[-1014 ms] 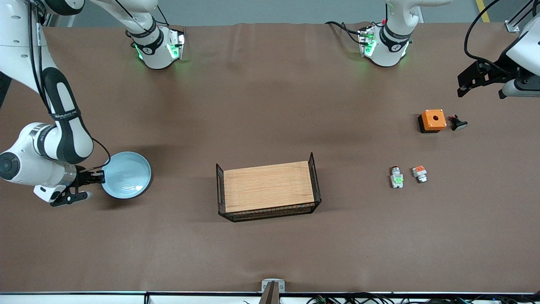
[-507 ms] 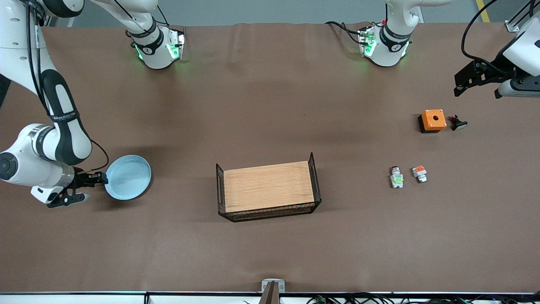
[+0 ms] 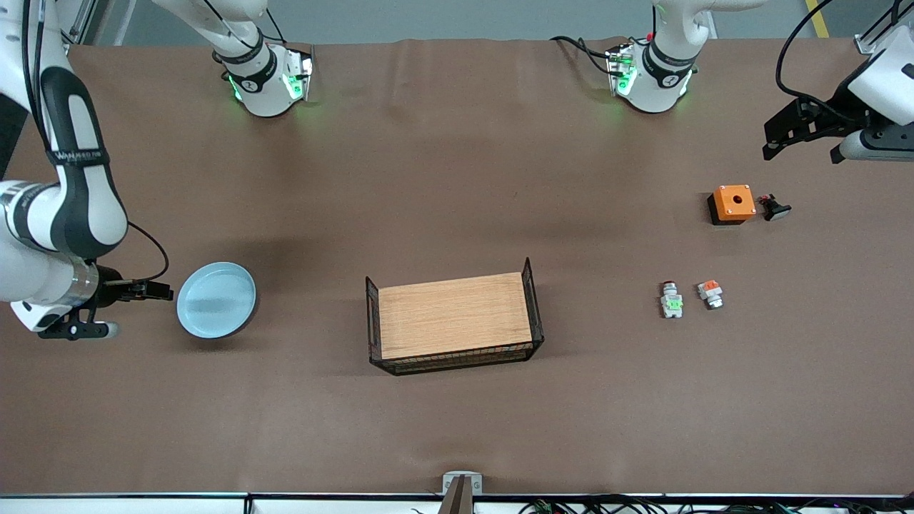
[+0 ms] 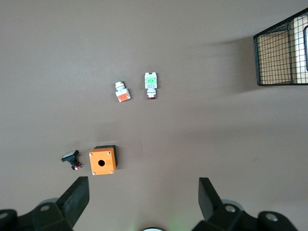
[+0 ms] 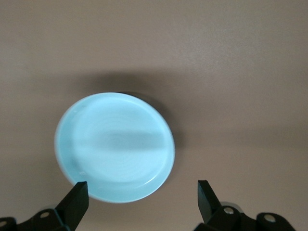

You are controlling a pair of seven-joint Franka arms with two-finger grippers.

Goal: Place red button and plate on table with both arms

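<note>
One plate [image 3: 216, 300] now lies free beside the spread right pincer [image 3: 161, 291], which has backed off; one red button [image 3: 670, 300] near the orange box; left pincer [image 3: 775, 139] spread too.

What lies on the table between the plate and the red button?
The wooden board with black wire sides stands between the plate and the red button on the table; the front view shows it.

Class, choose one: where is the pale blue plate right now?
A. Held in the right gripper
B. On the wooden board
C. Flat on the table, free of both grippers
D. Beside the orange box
C: the plate lies on the table, with the right gripper open beside it.
</note>
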